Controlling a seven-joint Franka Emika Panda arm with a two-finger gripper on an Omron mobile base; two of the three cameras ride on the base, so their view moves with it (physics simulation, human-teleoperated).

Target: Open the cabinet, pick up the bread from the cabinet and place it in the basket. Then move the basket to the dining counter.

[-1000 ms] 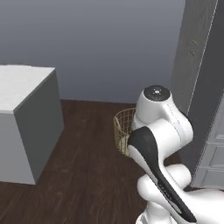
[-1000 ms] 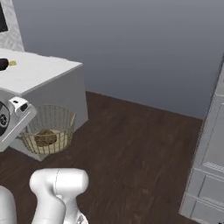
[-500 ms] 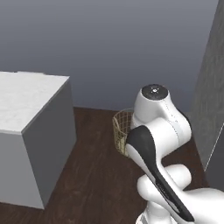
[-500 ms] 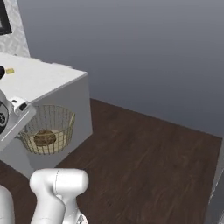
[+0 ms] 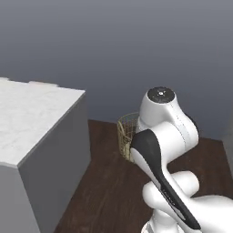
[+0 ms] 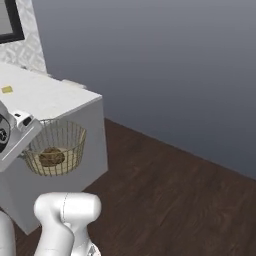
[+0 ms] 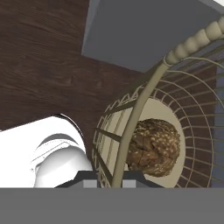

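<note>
Firmly, gripper (image 7: 110, 183) clamps basket (image 7: 144, 103) rim w/ bread (image 7: 154, 147).

bread (image 7: 153, 146) lying on basket (image 7: 192, 41) base, dark wood floor (image 7: 39, 65) below

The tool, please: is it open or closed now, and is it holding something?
Tool: closed on the rim of the basket, held off the floor, with the bread inside.

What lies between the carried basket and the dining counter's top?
Nothing: in the right base view the basket with the bread hangs in open air before the dining counter side panel, below the top.
</note>
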